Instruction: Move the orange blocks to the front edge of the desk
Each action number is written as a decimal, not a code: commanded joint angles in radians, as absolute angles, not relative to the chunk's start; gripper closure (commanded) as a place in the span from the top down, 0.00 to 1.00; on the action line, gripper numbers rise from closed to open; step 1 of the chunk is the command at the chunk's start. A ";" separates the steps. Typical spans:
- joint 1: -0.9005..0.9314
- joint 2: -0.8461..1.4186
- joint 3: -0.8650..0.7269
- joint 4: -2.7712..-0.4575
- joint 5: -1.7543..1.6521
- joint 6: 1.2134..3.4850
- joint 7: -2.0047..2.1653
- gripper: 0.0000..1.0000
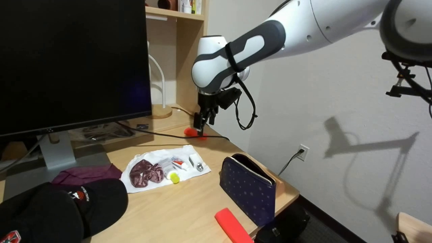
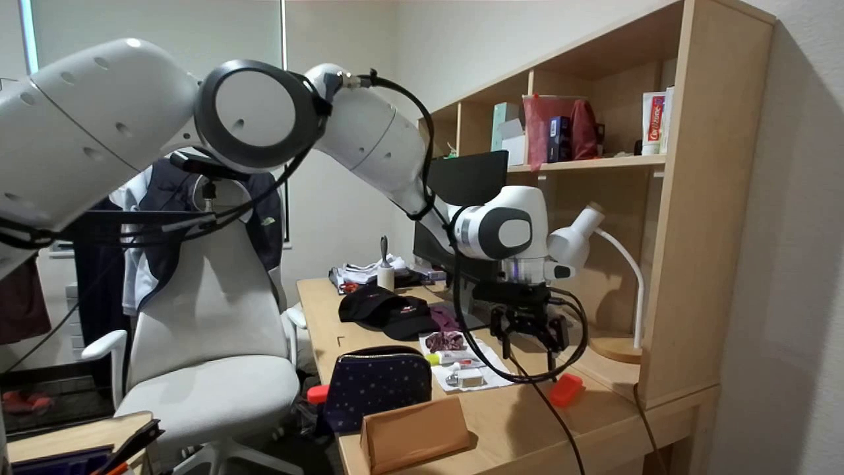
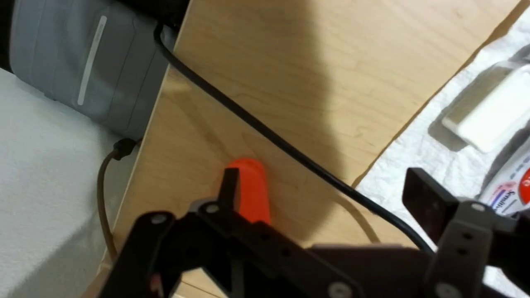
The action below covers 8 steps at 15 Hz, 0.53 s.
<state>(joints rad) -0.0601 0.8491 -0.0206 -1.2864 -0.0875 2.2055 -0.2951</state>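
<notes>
Two orange blocks lie on the desk (image 1: 168,212). One orange block (image 1: 233,224) is beside the dark blue pouch; in an exterior view only an end of that block (image 2: 318,394) shows past the pouch. At the back, close to the wall side, is the other orange block (image 2: 566,389). My gripper (image 2: 529,359) hangs above the desk near this back block, jaws wide apart and holding nothing. In the wrist view, the left finger (image 3: 229,188) of the gripper (image 3: 325,178) overlaps the back block (image 3: 254,192), whose lower part is hidden behind it.
A black cable (image 3: 285,147) runs between the jaws in the wrist view, past the back block. Nearby a white cloth (image 1: 195,173) carries tubes and a scrunchie. The dark blue pouch (image 1: 248,189), brown wedge (image 2: 415,432), monitor (image 1: 74,60), caps (image 1: 104,202) and lamp (image 2: 636,284) stand around.
</notes>
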 commanded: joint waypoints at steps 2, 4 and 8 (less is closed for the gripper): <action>-0.083 1.014 -0.014 -1.047 -0.077 2.117 -0.273 1.00; -0.095 1.063 -0.003 -0.975 -0.066 2.081 -0.287 1.00; -0.113 1.139 0.017 -0.856 -0.045 1.998 -0.305 0.75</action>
